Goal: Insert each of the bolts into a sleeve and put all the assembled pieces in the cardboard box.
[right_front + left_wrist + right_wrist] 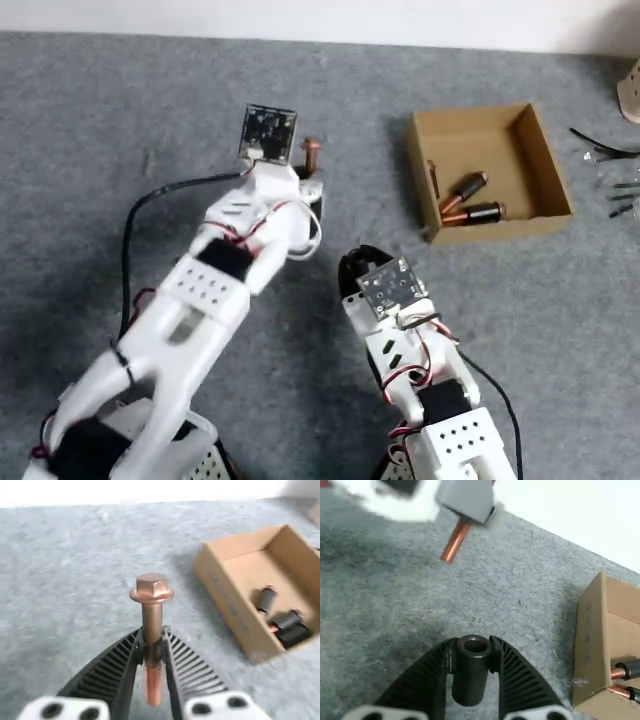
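Near the cardboard box (490,150) toward the desk's far right corner, the right pincer (472,647) clamps a sleeve (470,680), bore facing the left pincer (152,642), which grips a bolt (151,605) mid-shank, tip angled toward it but apart.

My left arm (215,280) stretches toward eleven o'clock with a copper bolt (311,154) at its tip. My right arm (410,340) sits near six o'clock. The cardboard box (548,160) lies at two o'clock on grey carpet (100,120), with three assembled pieces (463,190) inside.
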Robot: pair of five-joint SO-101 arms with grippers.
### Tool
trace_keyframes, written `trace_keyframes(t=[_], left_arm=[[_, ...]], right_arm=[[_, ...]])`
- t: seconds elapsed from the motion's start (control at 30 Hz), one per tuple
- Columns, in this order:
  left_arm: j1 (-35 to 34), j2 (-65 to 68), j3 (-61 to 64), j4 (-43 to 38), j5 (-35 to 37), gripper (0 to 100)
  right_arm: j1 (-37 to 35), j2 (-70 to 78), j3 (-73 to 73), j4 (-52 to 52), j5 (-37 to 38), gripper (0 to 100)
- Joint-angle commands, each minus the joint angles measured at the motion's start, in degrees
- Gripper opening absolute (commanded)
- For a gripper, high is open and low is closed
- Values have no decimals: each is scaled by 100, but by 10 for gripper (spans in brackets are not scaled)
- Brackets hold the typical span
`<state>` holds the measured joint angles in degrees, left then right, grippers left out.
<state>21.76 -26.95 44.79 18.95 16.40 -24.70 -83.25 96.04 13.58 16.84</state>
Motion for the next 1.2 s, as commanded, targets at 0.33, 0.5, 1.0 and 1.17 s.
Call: trace_keyframes(t=[0.33,0.5,1.0,1.17], left_arm=[[752,-1938,2211,-3007,589,6],[708,-1974,2756,-3947,598,6],[752,-2018,3002,-4088,642,6],[752,-2018,3011,-4097,642,6]], right_arm=[[-57,-92,673,-637,-62,4],[-57,-92,673,-963,-62,4],[-180,-101,646,-1314,-62,5],[-242,-101,673,-1587,-70,5]])
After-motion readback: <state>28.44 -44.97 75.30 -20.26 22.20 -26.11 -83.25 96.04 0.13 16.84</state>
